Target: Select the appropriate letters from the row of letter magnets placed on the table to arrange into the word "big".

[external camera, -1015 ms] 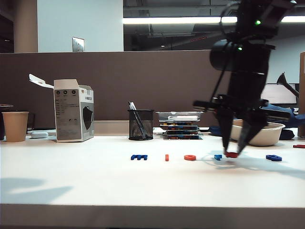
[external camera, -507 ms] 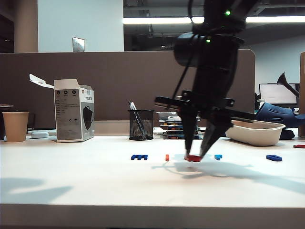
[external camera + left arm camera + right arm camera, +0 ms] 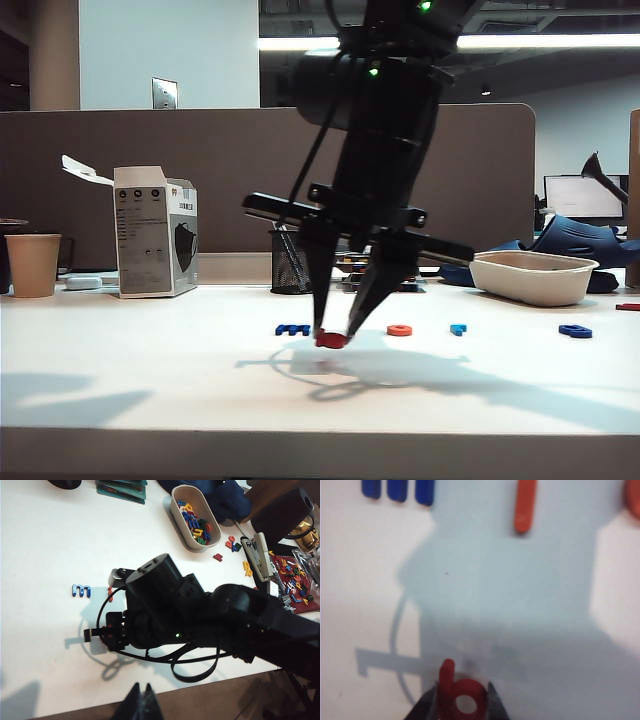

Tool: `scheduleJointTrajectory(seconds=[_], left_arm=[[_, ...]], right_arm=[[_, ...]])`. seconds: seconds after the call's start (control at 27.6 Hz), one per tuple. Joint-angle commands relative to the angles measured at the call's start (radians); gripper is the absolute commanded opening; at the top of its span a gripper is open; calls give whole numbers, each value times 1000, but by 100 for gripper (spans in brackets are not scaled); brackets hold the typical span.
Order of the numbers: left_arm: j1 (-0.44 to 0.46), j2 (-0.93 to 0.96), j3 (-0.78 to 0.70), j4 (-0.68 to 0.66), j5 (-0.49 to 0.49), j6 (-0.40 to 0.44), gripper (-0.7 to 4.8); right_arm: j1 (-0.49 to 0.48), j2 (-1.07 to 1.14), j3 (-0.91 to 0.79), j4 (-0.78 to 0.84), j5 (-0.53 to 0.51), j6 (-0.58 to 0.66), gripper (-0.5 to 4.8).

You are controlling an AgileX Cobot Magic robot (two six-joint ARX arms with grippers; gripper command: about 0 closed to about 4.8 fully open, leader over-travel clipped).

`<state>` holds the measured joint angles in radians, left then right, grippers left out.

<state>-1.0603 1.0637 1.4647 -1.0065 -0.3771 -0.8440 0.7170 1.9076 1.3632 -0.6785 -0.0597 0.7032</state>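
Red plastic "b" (image 3: 457, 696) is sitting pinched between the two dark fingertips of the right gripper (image 3: 332, 334), which is reaching across to the left of the table's (image 3: 150, 390) middle and pointing steeply down. The jaws are standing narrow, closed on the b. In the exterior view the b (image 3: 331, 340) is at or just above the tabletop; I cannot tell whether it is touching. It is hanging nearer the front edge than the row of letters.

The row is lying across the middle of the table: blue "m" (image 3: 292, 329) at the left, then the orange-red bar (image 3: 524, 506), which the arm is hiding in the exterior view, then the orange ring (image 3: 399, 330), a light blue letter (image 3: 458, 328), and the blue "g" (image 3: 575, 331) toward the right edge. The right wrist view is showing the m (image 3: 397, 490) and the bar just beyond the held b, apart from it.

The left gripper (image 3: 142, 706) is hovering high over the front edge, looking down on the right arm and the m (image 3: 81, 590). Its dark tips are showing close together at the frame's rim; whether they are fully closed I cannot tell.

A pale oval tub (image 3: 533, 277) is standing near the back right.
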Motion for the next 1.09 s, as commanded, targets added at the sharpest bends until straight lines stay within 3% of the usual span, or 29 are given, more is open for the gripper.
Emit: scheduleJointTrajectory(seconds=[0.04, 0.43, 0.51, 0.58, 0.69, 1.09], left_arm=[[0, -2, 4, 13, -4, -1, -4], [0, -2, 4, 13, -4, -2, -4], [0, -2, 4, 13, -4, -2, -4], [0, -2, 4, 13, -4, -2, -4], [0, -2, 4, 13, -4, -1, -4], [0, -2, 4, 13, -4, -1, -4]], right_arm=[[20, 0, 2, 52, 8, 14, 72], [32, 57, 2, 24, 16, 9, 76], [32, 79, 2, 2, 12, 9, 106], [32, 87, 2, -22, 13, 10, 210], [32, 85, 2, -26, 12, 10, 278], [21, 73, 68, -55, 18, -12, 280]])
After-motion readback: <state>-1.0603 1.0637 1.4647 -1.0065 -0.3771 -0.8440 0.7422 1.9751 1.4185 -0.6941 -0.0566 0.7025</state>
